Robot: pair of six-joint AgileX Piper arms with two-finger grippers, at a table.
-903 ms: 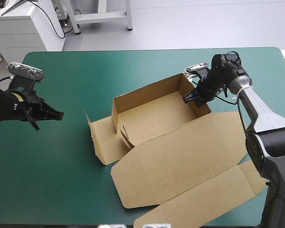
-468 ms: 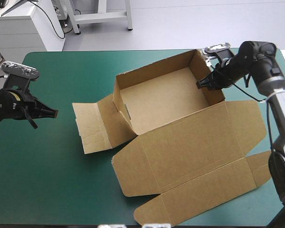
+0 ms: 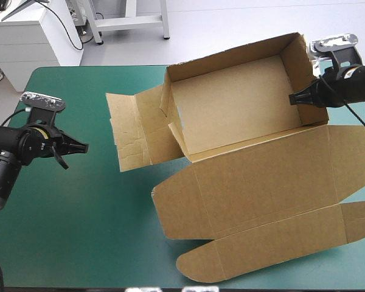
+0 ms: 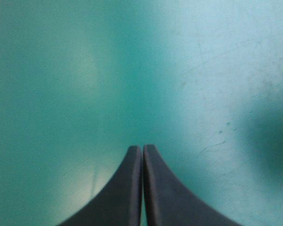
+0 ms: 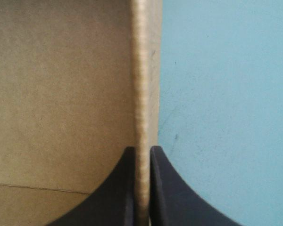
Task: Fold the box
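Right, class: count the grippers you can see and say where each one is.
2. The left gripper, shut, is over bare cover left of the box. The right gripper is shut on the box's right wall. None hidden.

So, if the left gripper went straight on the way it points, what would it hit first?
Probably the teal-green cover: the left gripper's wrist view shows only cover ahead. The box's side flap lies farther along, depth unclear.

The box [image 3: 243, 115] has risen and swung toward the far right corner of the table [image 3: 79, 231], carried by the right fingers [image 3: 297, 98]; the left fingers [image 3: 79, 147] drifted slightly inward
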